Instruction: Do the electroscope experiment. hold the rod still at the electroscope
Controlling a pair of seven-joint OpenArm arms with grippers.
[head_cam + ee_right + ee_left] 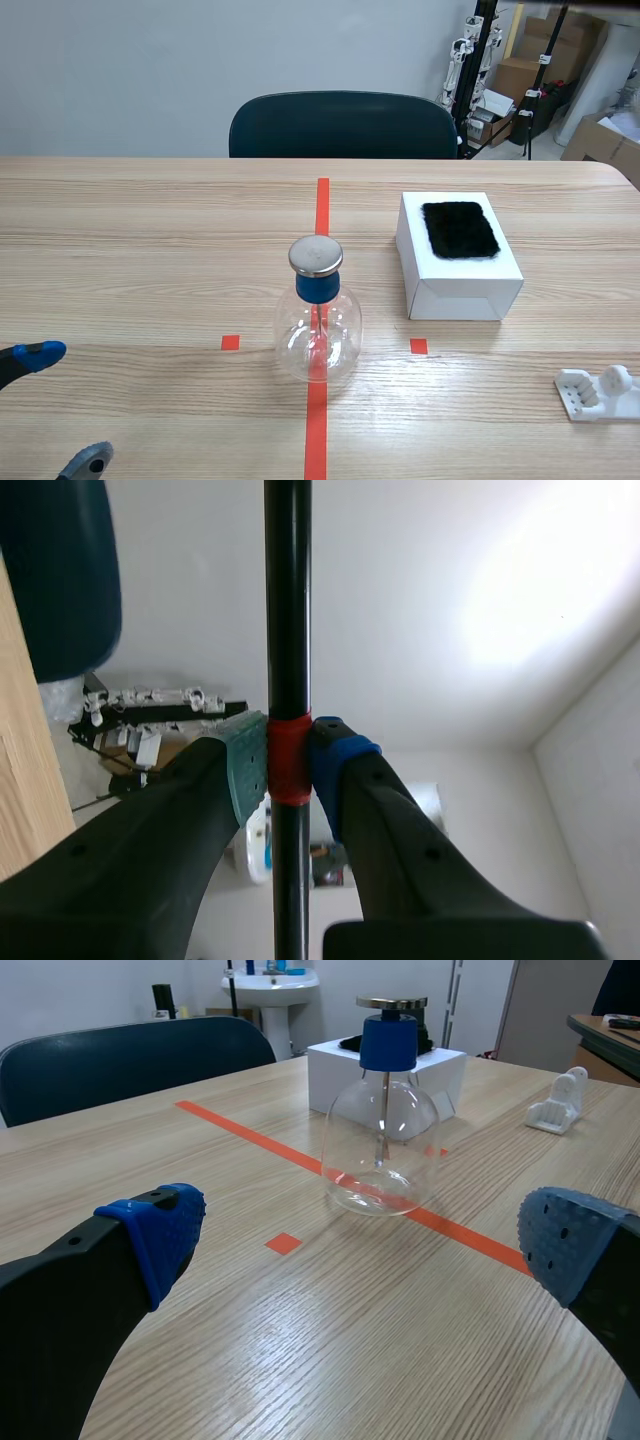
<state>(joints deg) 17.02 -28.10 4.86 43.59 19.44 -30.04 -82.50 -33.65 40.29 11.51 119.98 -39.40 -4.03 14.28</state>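
Right fingers [160, 860] pinch the rod [288, 610] at its red band [290, 762], left fingers [150, 1235] wide; steady it beside the electroscope [317, 315]

The rod [288, 630], black with a red band, is pinched at that band between the right claw [288, 767] pads. The electroscope [383, 1120], a clear flask with a blue stopper and metal cap, stands upright ahead of the left claw [365, 1242].

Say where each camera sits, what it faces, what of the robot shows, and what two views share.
Scene: at the robot's middle, facing the electroscope and box; left tool shows.
Left wrist: low over the table, facing the electroscope; its open tool shows.
Right wrist: facing the room beyond the table; right tool shut on rod.
Scene and left wrist share electroscope and box.
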